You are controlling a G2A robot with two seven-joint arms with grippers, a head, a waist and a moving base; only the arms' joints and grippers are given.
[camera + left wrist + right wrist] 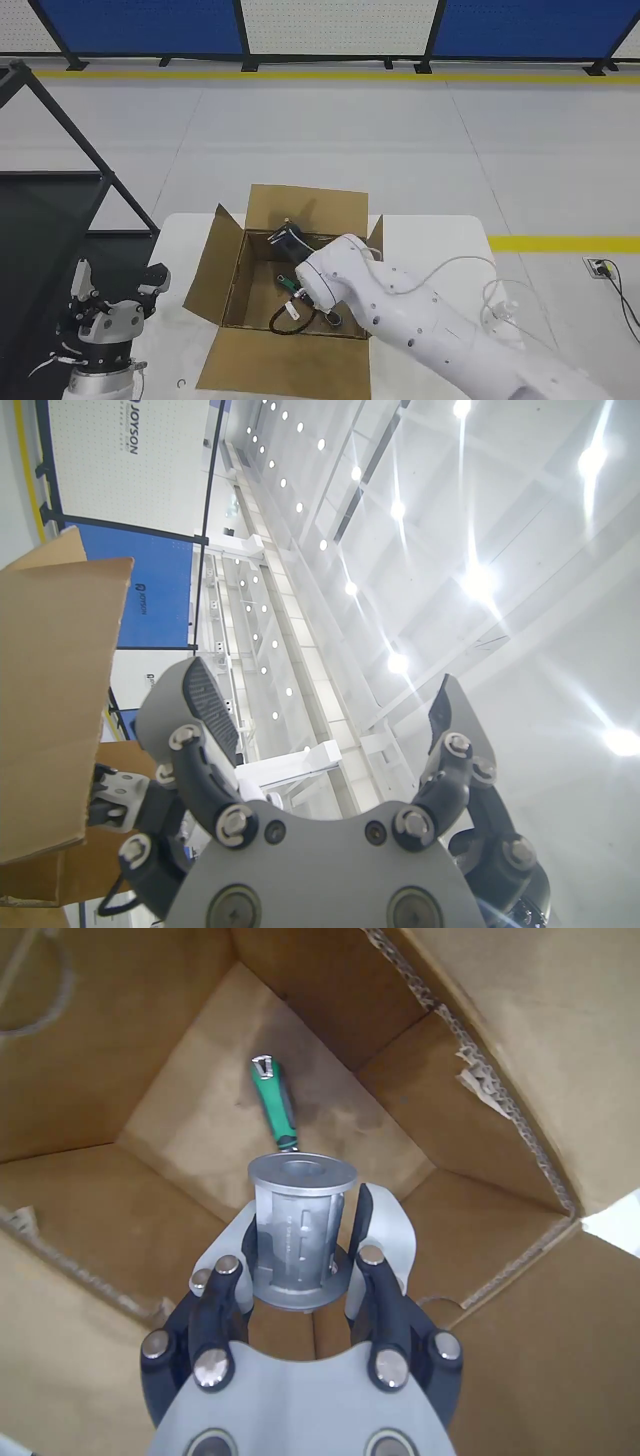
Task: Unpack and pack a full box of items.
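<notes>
A white bench (425, 235) with rounded far corners carries one open cardboard box (305, 205), set near its middle. The box's four flaps are folded outward. The side flaps stand tilted up and the near flap spreads low toward the robot.

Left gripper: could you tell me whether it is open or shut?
Open: the left gripper has its fingers wide apart, nothing between them.

I see dark lettering on the white perforated panel (125, 475) upper left, and dark lettering on the blue panel (160, 610) beneath it.
</notes>
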